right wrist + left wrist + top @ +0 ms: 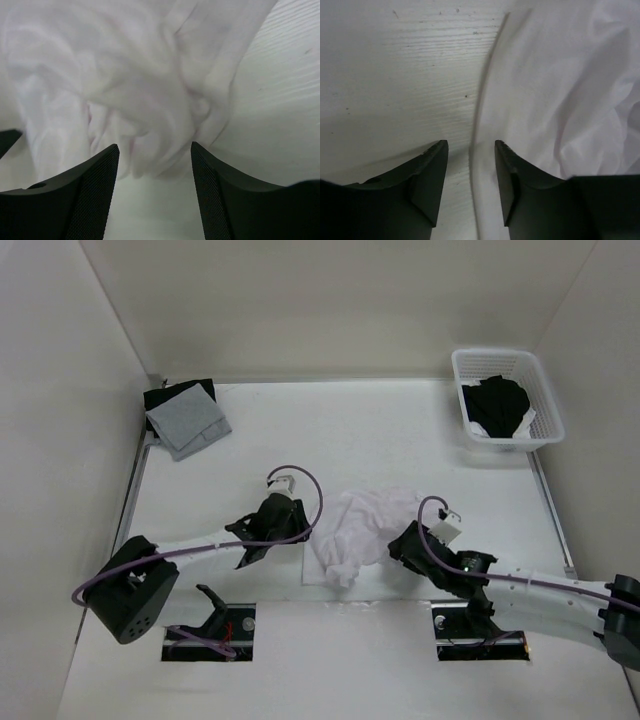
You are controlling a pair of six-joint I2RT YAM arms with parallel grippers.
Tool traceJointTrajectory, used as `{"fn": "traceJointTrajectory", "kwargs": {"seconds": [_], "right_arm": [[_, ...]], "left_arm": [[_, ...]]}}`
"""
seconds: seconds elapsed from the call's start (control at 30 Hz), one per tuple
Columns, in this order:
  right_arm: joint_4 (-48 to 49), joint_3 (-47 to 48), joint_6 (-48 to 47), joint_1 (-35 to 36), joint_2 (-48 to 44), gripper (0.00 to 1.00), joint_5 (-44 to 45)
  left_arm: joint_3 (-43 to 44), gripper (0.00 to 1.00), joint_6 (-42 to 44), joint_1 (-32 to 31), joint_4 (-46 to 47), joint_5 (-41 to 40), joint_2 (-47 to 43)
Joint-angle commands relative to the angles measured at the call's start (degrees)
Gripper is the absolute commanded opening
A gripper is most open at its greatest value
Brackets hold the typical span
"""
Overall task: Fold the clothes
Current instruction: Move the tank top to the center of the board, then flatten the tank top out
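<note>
The clothes (360, 530), a crumpled white garment, lie bunched in the middle of the table. My left gripper (300, 525) sits low at the garment's left edge. In the left wrist view its jaws (470, 145) stand apart, and the hem of the clothes (560, 90) runs between them, one finger over fabric and the other over bare table. My right gripper (395, 540) is at the garment's near right side. In the right wrist view its jaws (154, 146) are wide open, with the rumpled clothes (125, 75) just beyond the fingertips and nothing between them.
A white basket (545, 405) at the back right holds a black garment (497, 405). In the back left corner a grey cloth (188, 422) lies on another black garment (165, 397). Two dark cut-outs (208, 630) (480, 632) sit by the arm bases. White walls enclose the table.
</note>
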Motion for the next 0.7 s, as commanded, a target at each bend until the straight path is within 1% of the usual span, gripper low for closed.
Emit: {"fn": "traceJointTrajectory", "kwargs": {"seconds": [0.0, 0.07, 0.1, 0.17, 0.2, 0.27, 0.33, 0.4, 0.43, 0.5, 0.57, 0.67], "right_arm": [[-0.09, 5.08, -2.64, -6.15, 5.10, 0.64, 1.59], [4.13, 6.23, -6.69, -10.38, 8.71, 0.59, 0.71], [7.54, 6.67, -9.05, -13.18, 10.81, 0.48, 0.19], [14.30, 7.98, -14.41, -17.58, 13.89, 0.22, -1.65], [18.70, 8.69, -17.31, -19.43, 15.74, 0.13, -2.10], [24.69, 10.88, -22.85, -22.16, 18.99, 0.05, -3.76], [28.56, 14.30, -27.95, -24.19, 21.46, 0.00, -6.04], [28.93, 17.73, -32.95, -24.20, 20.77, 0.00, -6.93], [28.41, 19.83, -36.46, -22.71, 19.29, 0.01, -5.98], [25.09, 22.30, -39.56, -20.95, 16.65, 0.02, -3.78], [17.36, 25.82, -42.12, -19.54, 13.31, 0.02, -3.07], [11.64, 30.30, -47.03, -19.36, 12.94, 0.03, -0.88]], "left_arm": [[2.53, 0.33, 2.10, -1.35, 0.11, -0.89, 3.35], [3.40, 0.23, 2.10, -1.61, 1.87, 0.16, 5.29], [3.84, 0.17, 2.02, -1.44, 3.09, 0.34, 5.90], [3.94, 0.11, 0.97, 0.13, 5.11, -0.01, 6.17], [3.94, 0.10, 0.53, 1.19, 5.99, 0.17, 6.09], [3.94, 0.07, -0.26, 3.65, 8.36, 0.60, 5.65], [4.37, 0.05, -0.53, 5.15, 9.52, 0.78, 5.38], [4.90, 0.04, -0.80, 5.94, 9.78, 0.26, 5.12], [5.08, 0.04, -0.97, 6.64, 9.96, -0.44, 4.86], [5.25, 0.04, -1.76, 7.26, 10.31, -0.62, 4.59], [5.34, 0.05, -1.33, 5.87, 9.09, -0.44, 3.98], [3.59, 0.08, -0.36, 3.84, 6.72, -1.15, 2.75]]}}
